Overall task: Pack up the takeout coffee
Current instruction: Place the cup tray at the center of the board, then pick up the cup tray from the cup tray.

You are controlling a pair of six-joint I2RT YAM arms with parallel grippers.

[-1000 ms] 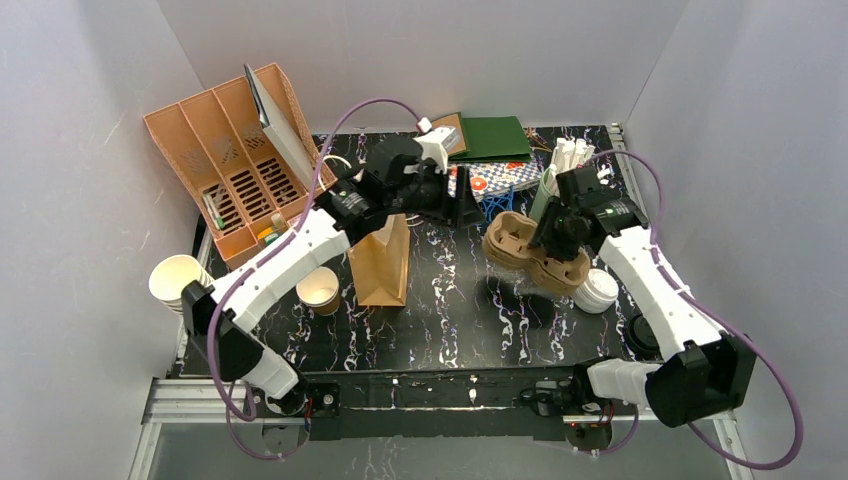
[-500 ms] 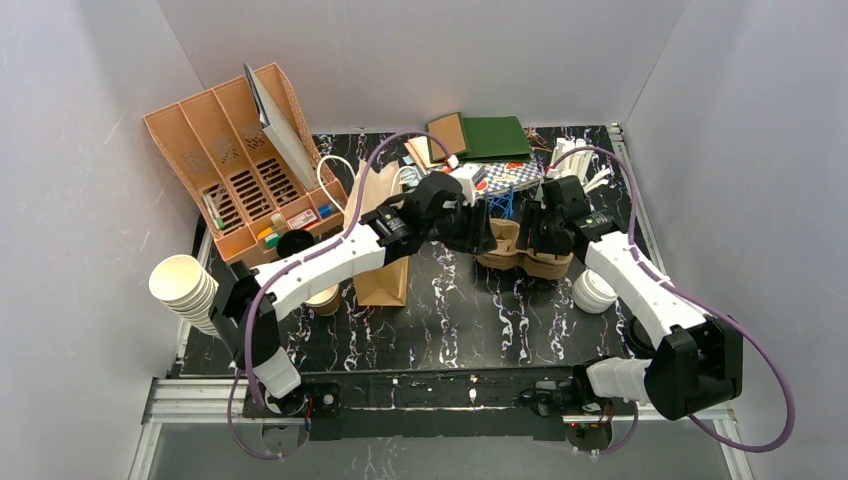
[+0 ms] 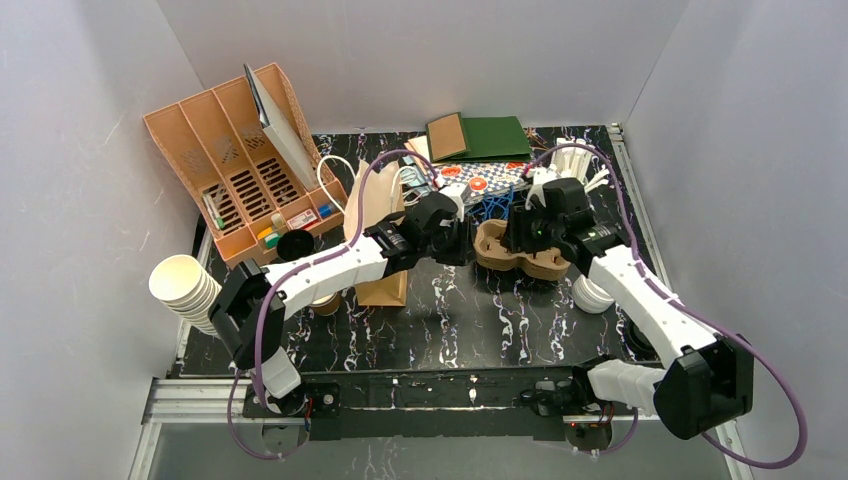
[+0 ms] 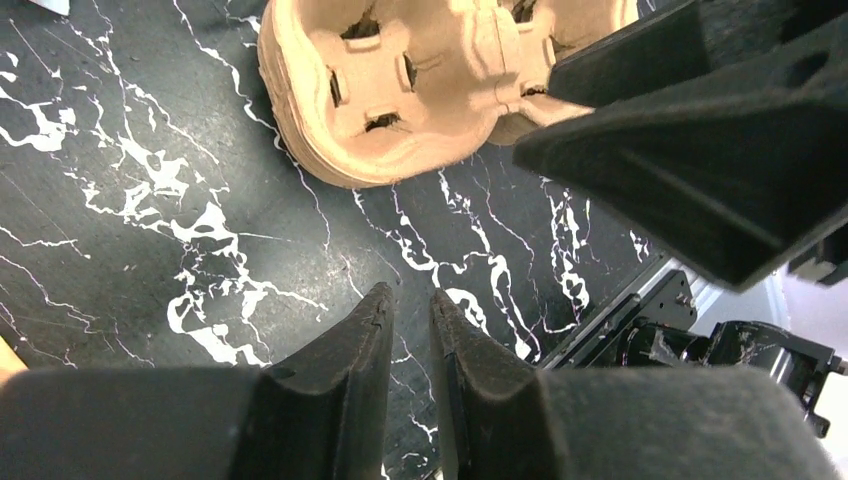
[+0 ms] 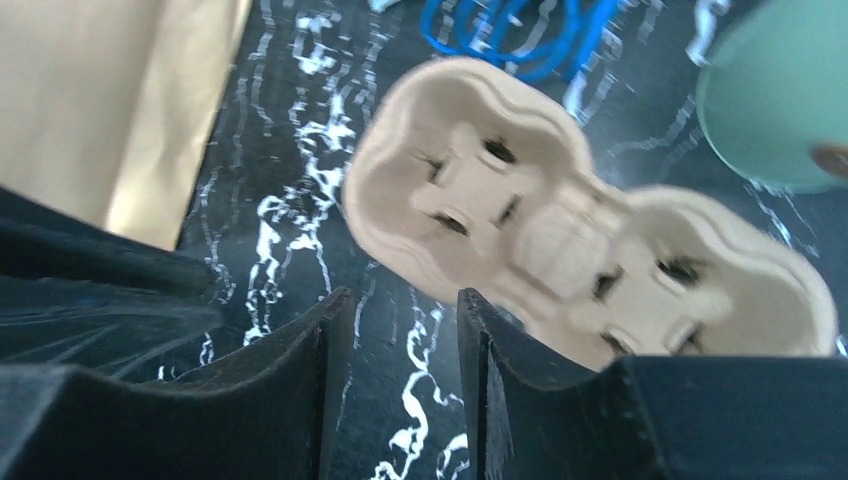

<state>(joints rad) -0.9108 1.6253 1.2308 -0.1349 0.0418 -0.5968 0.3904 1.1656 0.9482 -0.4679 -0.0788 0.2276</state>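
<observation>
The tan paper cup point(image 3: 323, 304) is standing on the left part of the black marbled table point(image 3: 480, 320), just beside the brown paper bag point(image 3: 384, 288), and is being largely covered by the left arm crossing above it. The stack of white round lids point(image 3: 596, 293) is sitting well apart from it on the right side, close to the right arm. Between cup and lids, the moulded pulp carrier point(image 3: 528, 260) is lying flat with its wells facing up. The left gripper point(image 4: 410, 300) is hovering over bare table just beside the carrier's left end; its jaws are standing at a narrow slit and are gripping nothing. The right gripper point(image 5: 404, 297) is hovering from the opposite side, also just short of the carrier; its jaws are standing moderately apart, with only table showing between them. A blue cord point(image 5: 520, 30) is lying behind the carrier. At the back left an orange slotted organiser point(image 3: 230, 150) is standing tilted, a black cup point(image 3: 295, 243) is sitting at its foot, and a nested stack of cream cups point(image 3: 182, 285) is lying at the table's left edge.
</observation>
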